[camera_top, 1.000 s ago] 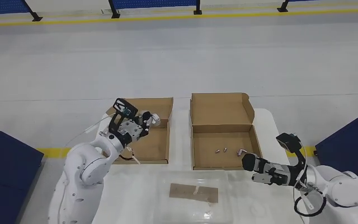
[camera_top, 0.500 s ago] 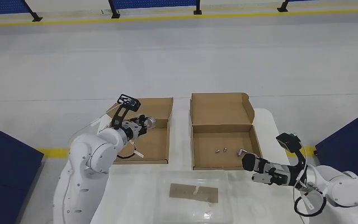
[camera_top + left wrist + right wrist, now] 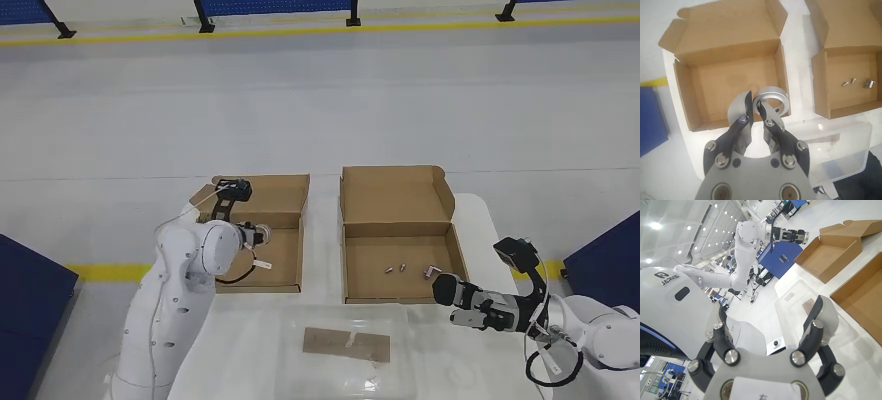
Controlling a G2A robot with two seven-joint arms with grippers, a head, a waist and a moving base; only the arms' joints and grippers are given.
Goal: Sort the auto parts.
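My left gripper (image 3: 754, 105) is shut on a silver metal ring (image 3: 770, 98), one finger inside it and one outside. It hangs over the near right part of the empty left cardboard box (image 3: 725, 81). From above, that gripper (image 3: 256, 236) and the ring (image 3: 266, 236) sit over the same box (image 3: 280, 265). The right cardboard box (image 3: 395, 285) holds two small screws (image 3: 393, 268) and a small metal bracket (image 3: 432, 270). My right gripper (image 3: 443, 291) stands open with nothing in it, just off that box's near right corner. Its fingers (image 3: 814, 311) are spread wide.
A clear plastic bin (image 3: 250, 345) stands at the table's front with a flat cardboard piece (image 3: 346, 345) in it. Both boxes have their lids folded back. A strip of white table (image 3: 322, 250) runs between them. Blue cabinets (image 3: 30, 290) flank the table.
The left arm has swung and turned its wrist, bringing the ring down and nearer over the left box. The right arm has not moved.
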